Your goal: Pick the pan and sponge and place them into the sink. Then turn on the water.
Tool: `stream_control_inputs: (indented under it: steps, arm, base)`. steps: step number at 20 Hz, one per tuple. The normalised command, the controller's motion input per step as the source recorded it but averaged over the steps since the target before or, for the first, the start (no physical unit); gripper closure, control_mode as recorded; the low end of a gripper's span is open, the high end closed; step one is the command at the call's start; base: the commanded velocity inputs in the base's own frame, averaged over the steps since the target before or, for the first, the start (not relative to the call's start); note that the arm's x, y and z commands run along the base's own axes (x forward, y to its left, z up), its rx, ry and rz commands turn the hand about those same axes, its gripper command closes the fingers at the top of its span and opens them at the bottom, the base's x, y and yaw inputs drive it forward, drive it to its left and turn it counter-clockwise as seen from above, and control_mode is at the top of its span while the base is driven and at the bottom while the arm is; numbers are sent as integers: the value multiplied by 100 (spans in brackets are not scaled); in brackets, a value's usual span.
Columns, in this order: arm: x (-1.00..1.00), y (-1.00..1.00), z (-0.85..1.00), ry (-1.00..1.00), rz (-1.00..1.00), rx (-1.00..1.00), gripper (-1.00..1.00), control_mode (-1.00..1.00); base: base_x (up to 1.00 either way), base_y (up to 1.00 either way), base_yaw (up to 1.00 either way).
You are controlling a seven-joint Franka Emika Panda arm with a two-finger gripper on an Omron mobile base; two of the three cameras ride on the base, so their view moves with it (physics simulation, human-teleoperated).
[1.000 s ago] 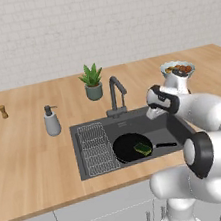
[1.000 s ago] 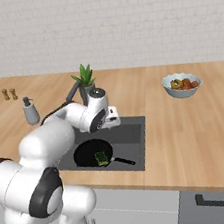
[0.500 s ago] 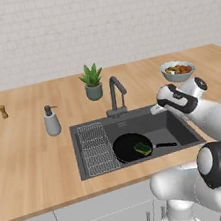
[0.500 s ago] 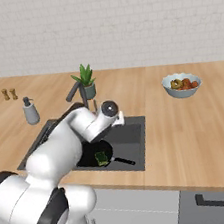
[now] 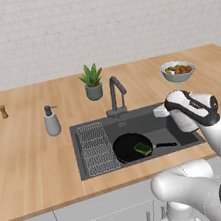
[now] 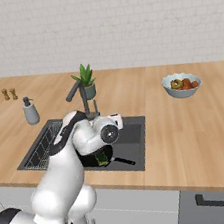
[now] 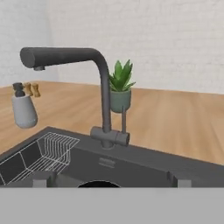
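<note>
Sink (image 5: 182,121) is holding the pan (image 5: 131,147), with the sponge (image 5: 143,149) lying inside it. We cannot tell how the jaws of the gripper (image 5: 159,111) are standing (fingertips unclear); it is hovering over the basin, facing the faucet (image 7: 103,94).

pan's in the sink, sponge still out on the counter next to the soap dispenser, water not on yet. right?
Not quite. The sponge is not on the counter: it lies in the pan, inside the sink, as the left base view shows. No water shows at the faucet.
</note>
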Motion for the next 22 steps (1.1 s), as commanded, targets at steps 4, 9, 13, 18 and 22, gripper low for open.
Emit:
stream_control_inputs:
  steps: [4, 9, 13, 18, 22]
  arm:
    - [0, 33, 0, -21, -1, 0, -100, -100]
    - [-8, 10, 5, -15, 0, 2, -100, -100]
    - [-1, 14, 9, -10, -3, 4, -100, -100]
    - [2, 22, 2, -5, -4, 5, -100, -100]
    - [2, 2, 0, 0, 0, 1, -100, -100]
  base:
    - [0, 0, 0]
    - [0, 0, 0]
    - [0, 0, 0]
    - [0, 0, 0]
    - [0, 0, 0]
